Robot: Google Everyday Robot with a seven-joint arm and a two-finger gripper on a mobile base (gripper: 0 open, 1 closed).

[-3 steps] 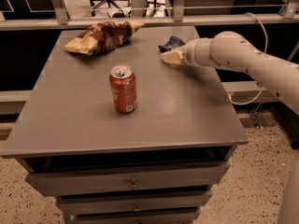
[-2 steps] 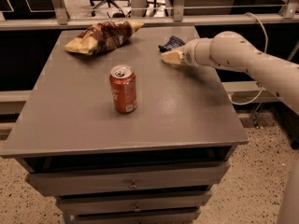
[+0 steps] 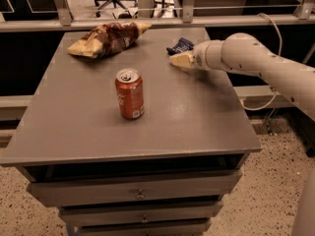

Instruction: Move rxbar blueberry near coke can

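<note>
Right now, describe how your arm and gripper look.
The arm is smooth, off-white, built of rounded tubular segments with small dark dots visible. It tapers into a tan, wedge-shaped gripper at the table's back right, beside the rxbar blueberry. A pale cable loops behind it.

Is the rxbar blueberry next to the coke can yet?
No, the rxbar blueberry lies toward the far right by the pincer, well apart from the upright coke can.
</note>
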